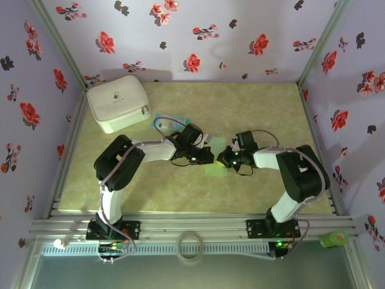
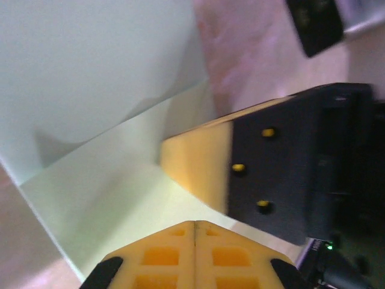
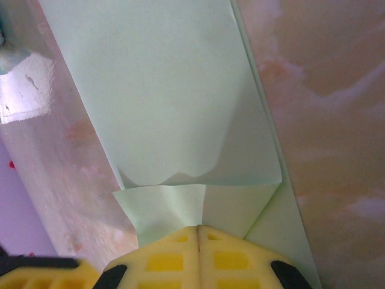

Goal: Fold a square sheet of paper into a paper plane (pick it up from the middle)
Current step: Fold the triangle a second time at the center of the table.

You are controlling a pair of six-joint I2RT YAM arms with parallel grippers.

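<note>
The square sheet of paper (image 1: pixel 214 170) lies pale mint green in the middle of the table, partly folded, under both gripper heads. In the right wrist view the paper (image 3: pixel 162 90) shows layered flaps and a diagonal crease. My right gripper (image 3: pixel 198 227) is shut, its tips down on a folded flap. My left gripper (image 2: pixel 194 223) is also shut, tips moving over the paper (image 2: pixel 120 180), with a yellow finger (image 2: pixel 198 162) of the right gripper just ahead of it. From above, the left gripper (image 1: pixel 208 158) and right gripper (image 1: pixel 222 161) nearly touch tip to tip.
A white zipped pouch (image 1: pixel 118 102) stands at the back left, with a small blue-and-white packet (image 1: pixel 168 123) beside it. On the front rail lie a tape ring (image 1: pixel 190 245) and a green object (image 1: pixel 334 239). Floral walls enclose the marbled table (image 1: pixel 264 108).
</note>
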